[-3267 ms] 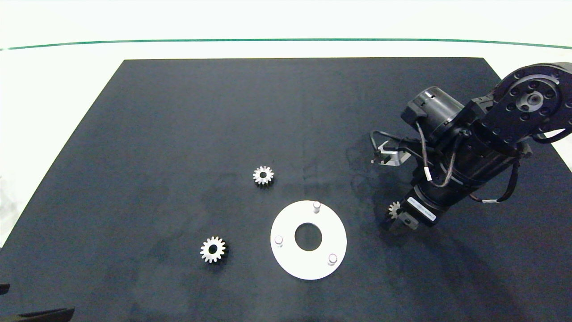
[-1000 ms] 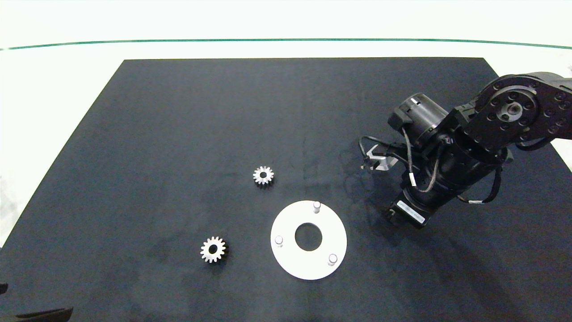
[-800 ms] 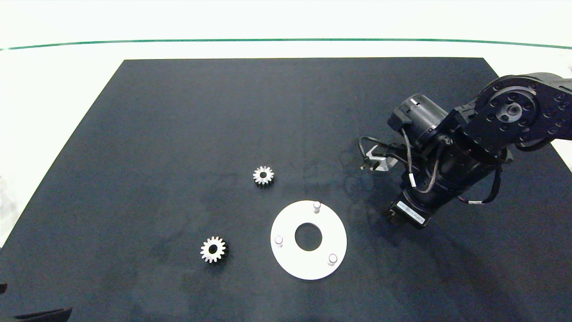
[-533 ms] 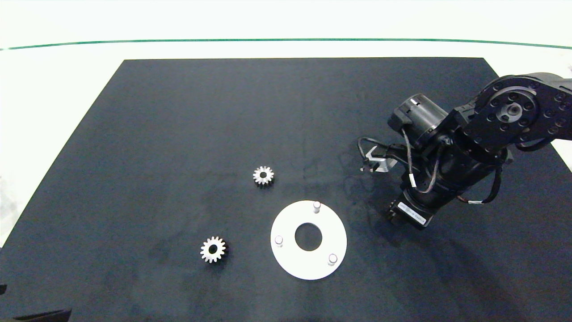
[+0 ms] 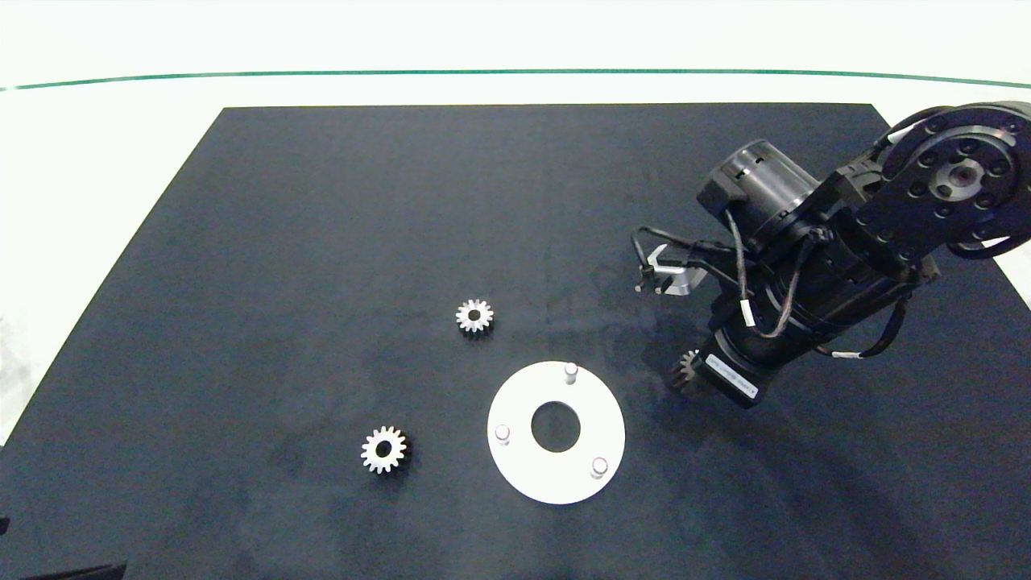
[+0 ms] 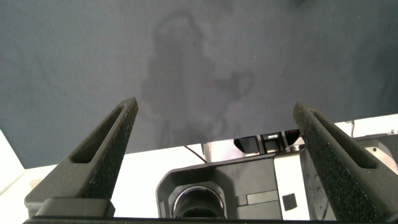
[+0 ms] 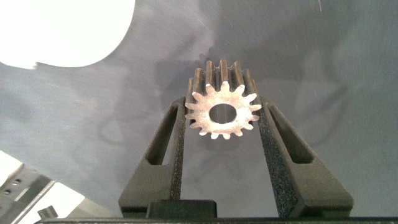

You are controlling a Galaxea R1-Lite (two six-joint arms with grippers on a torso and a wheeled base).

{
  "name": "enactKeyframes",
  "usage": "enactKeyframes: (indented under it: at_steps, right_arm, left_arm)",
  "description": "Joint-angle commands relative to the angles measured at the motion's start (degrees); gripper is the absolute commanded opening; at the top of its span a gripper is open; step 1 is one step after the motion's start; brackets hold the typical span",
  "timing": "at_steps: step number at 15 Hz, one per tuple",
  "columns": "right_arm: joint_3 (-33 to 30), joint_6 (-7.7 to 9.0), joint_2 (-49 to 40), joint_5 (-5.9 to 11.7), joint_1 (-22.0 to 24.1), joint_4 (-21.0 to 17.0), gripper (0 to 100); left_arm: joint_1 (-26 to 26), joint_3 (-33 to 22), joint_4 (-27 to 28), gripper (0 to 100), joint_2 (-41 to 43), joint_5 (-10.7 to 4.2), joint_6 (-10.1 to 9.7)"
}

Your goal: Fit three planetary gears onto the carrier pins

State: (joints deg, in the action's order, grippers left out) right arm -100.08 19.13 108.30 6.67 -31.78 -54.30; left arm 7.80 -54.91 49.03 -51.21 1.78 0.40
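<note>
2 gears lie loose on the black mat (image 5: 322, 242): 1 (image 5: 383, 449) near, left of the white disc (image 5: 556, 475) with 3 pins (image 5: 570, 371), 1 (image 5: 474, 316) farther back. Right gripper (image 7: 222, 118), right of the disc, clamps the third gear (image 7: 222, 112). Left gripper (image 6: 214, 124) is parked, fingers apart.

Black mat (image 5: 403, 201) covers most of the white tabletop (image 5: 97, 161); bare white margin shows along the mat's far edge and both sides. Thin green line (image 5: 322, 74) runs across the white surface just beyond the mat's far edge. Lighting even, soft shadows on the mat.
</note>
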Motion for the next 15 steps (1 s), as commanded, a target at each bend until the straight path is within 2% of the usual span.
enactKeyframes:
  at_steps: [1,6,8,10,11,13,15]
  right_arm:
    - [-2.0,0.21,0.1,-0.69,-3.6,-0.2,28]
    - [-2.7,0.38,0.9,-1.22,-9.5,-0.5,28]
    - [-2.8,1.62,1.6,-1.31,-11.0,-0.5,28]
    - [-2.9,1.70,2.3,-1.39,-12.5,-0.5,28]
    - [-2.9,1.70,2.4,-1.92,-13.0,-0.5,28]
    - [-2.7,1.88,2.6,-4.30,-13.7,-0.5,28]
    - [-2.4,1.79,2.6,-4.38,-14.7,-0.7,28]
  left_arm:
    - [0.0,0.1,0.5,100,0.6,0.07,0.04]
    - [0.0,-0.1,0.4,100,1.2,-0.02,-0.05]
    - [0.0,-0.1,0.4,100,1.6,-0.02,-0.14]
    - [0.0,-0.1,0.2,100,2.1,-0.02,-0.14]
    - [0.0,-0.1,0.0,100,2.4,0.07,-0.23]
    - [0.0,-0.1,-0.3,100,3.4,0.07,-0.31]
    - [0.0,-0.1,-0.8,100,5.2,0.07,-0.40]
